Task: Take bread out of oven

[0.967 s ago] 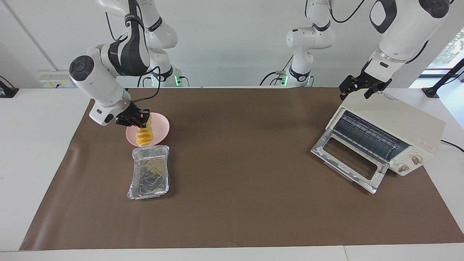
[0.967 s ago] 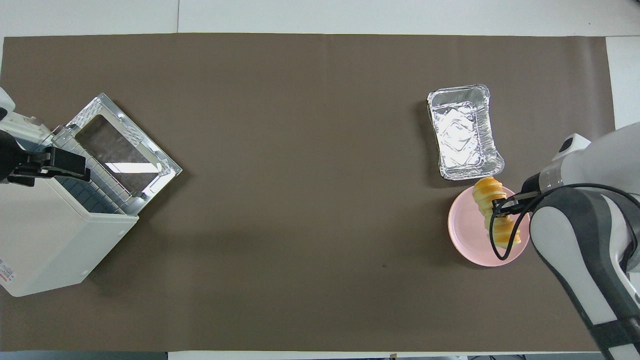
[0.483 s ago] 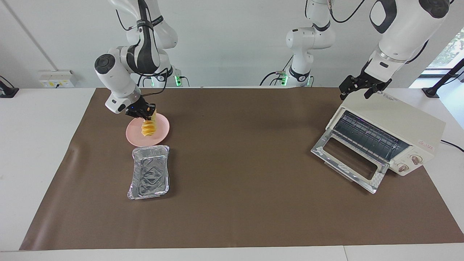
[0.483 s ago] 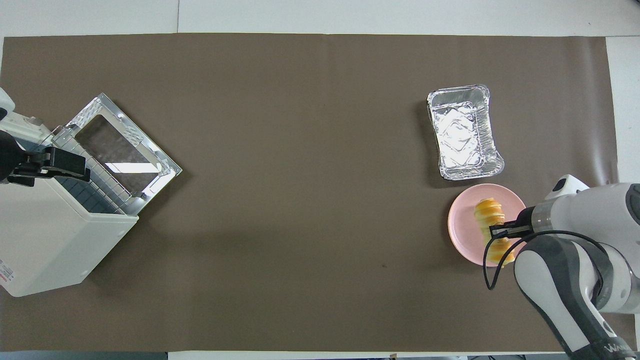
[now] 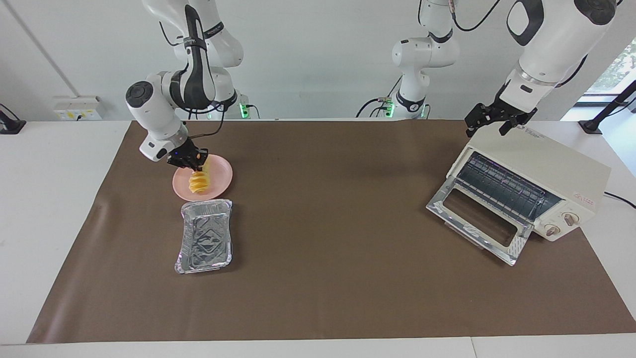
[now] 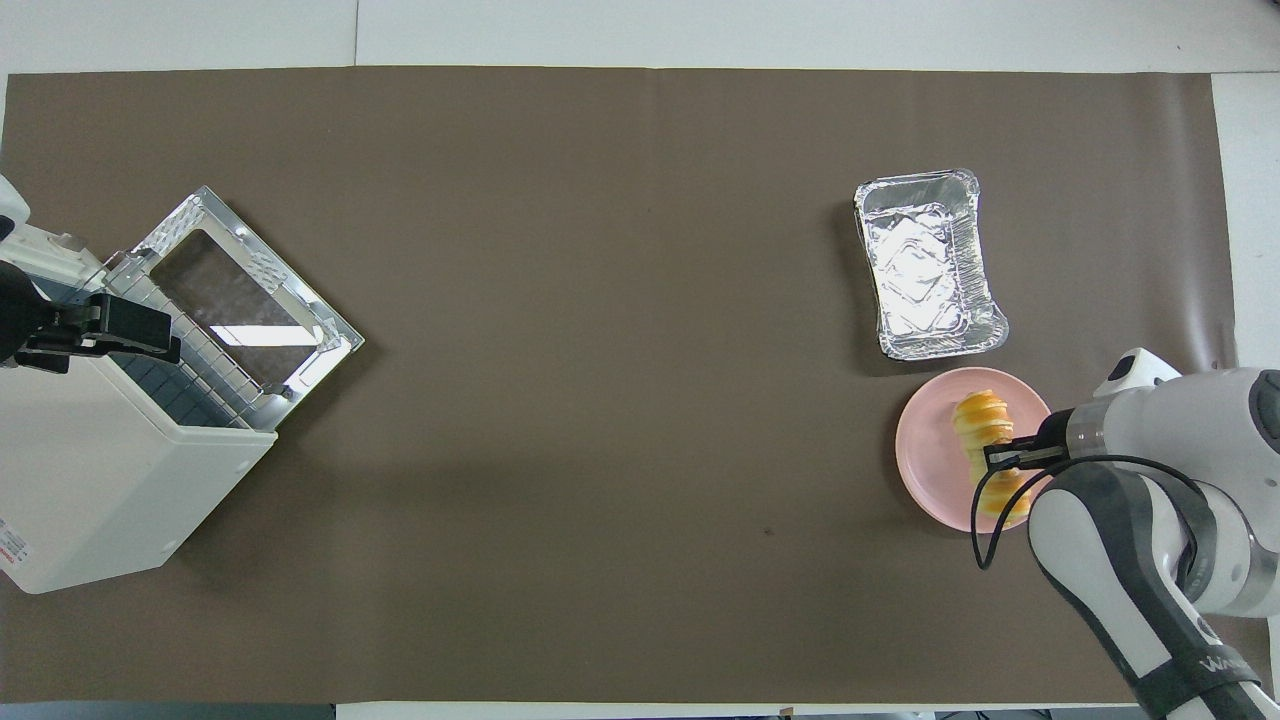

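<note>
Placing step, by the look of it, with the removal itself done. Down at the right arm's end of the table [image 5: 323, 298], right arm [image 5: 158, 118] bent low over the pink plate [image 5: 224, 173], right jaws set across the bread [image 5: 199, 182]. Bread lying along the plate, one end pointing toward the foil tray [image 5: 206, 237], the other end sticking out past the jaws. Seen from overhead, jaws straddling the loaf near its middle, fingers on either side of it. Loaf apparently resting on the plate and no longer hanging. Cannot tell whether the grip on it is firm or just easing off.

Next move, as a judgement: open fully, then lift straight up, so as not to drag or roll the loaf off the plate's rim.

Foil tray empty, just beside the plate and farther from the robots.

At the left arm's end, oven [image 5: 556, 169] with its glass door [image 5: 477, 220] folded down flat and wire rack bare. No bread inside. Left jaws spread wide and empty at the top edge of the oven, waiting; contact with the casing not clear.
</note>
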### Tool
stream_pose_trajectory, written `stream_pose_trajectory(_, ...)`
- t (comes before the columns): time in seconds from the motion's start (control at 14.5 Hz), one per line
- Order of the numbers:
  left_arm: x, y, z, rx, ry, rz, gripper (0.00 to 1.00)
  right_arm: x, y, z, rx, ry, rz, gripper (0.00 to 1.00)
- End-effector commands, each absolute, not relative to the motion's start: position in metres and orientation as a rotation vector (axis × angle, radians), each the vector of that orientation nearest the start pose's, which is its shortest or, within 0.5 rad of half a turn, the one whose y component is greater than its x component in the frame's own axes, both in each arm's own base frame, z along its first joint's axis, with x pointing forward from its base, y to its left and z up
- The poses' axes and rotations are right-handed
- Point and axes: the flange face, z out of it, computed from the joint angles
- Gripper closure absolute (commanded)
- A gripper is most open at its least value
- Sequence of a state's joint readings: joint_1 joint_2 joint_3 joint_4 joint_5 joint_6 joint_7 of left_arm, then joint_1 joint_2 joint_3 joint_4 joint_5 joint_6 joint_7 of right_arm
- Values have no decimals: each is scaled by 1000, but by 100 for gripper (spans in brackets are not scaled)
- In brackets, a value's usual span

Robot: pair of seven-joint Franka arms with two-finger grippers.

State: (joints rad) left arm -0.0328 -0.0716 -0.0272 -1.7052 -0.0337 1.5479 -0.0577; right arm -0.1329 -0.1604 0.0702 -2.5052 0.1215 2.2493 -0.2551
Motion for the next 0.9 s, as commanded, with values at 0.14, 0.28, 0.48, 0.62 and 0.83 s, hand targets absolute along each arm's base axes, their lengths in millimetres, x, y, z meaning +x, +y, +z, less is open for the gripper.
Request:
stream_pose_trajectory(0.14, 520, -35, 604, -3178, -20, 146, 0, 456, -23, 345, -3046, -225, 104, 0)
stream_pose_trajectory(0.28, 520, -36, 604, -3179, -20, 146, 0, 470, -22, 374, -3032, -231, 148, 0)
stream_pose_trajectory(0.48, 520, -36, 604, -3179, -20, 146, 0, 492, -21, 431, -3021, -272, 167, 0)
stream_pose_trajectory(0.62, 520, -35, 603, -3178, -20, 148, 0, 501, -20, 470, -3020, -283, 160, 0)
stream_pose_trajectory(0.83, 520, -35, 603, -3177, -20, 148, 0, 511, -33, 518, -3070, -271, 81, 0)
